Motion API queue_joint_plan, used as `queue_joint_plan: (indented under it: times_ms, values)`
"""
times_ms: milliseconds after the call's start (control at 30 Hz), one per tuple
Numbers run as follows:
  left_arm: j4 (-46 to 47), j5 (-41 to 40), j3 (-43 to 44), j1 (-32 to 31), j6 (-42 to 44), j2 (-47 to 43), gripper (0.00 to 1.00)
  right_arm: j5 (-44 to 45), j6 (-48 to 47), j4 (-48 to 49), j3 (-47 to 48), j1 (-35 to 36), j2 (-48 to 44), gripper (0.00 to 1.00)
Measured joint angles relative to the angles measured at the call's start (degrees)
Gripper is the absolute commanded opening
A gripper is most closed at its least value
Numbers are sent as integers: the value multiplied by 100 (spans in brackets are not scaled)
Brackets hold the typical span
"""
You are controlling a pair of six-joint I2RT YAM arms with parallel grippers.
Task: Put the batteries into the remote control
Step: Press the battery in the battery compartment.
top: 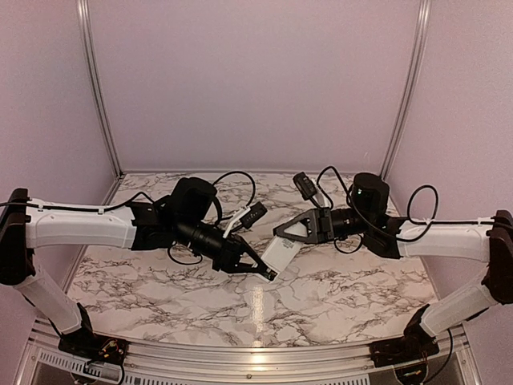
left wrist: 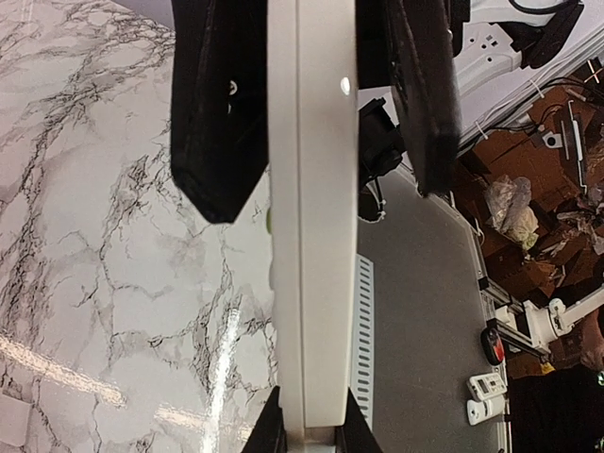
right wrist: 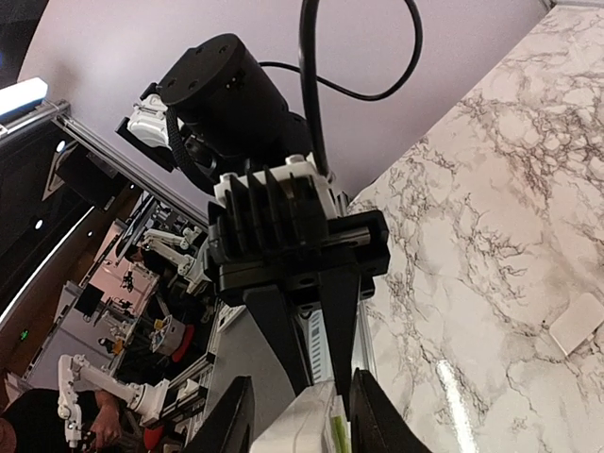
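Left end effector (left wrist: 326,198) grips remote control (left wrist: 311,283) edgewise between its fingers (left wrist: 217,113).

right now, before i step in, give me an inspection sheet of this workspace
surface: marble-pattern table, no spills seen
job's things: remote control held off the table, edge-on between both hands; batteries not seen
clutter: small white flat cover piece lying on the table
hands: left hand shut on the remote's sides; right hand closing on its end
cables: black cables loop over both wrists, no snag seen
surroundings: pale walls behind; cardboard boxes and gear beyond the table
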Motion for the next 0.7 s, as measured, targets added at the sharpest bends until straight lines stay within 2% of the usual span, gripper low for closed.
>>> queue_joint_plan:
  times_ms: [400,600,700]
  values:
    - [-728,326,302,63,387,109,0,-393,-1147,-1862,422,0,-61,28]
    - [-896,586,354,79,496,223,0,-529,-1635,-2468,509,13,-61,21]
    - [-1075,723,442,107,553,278,0,-542,-1858,-2645,544,26,-61,14]
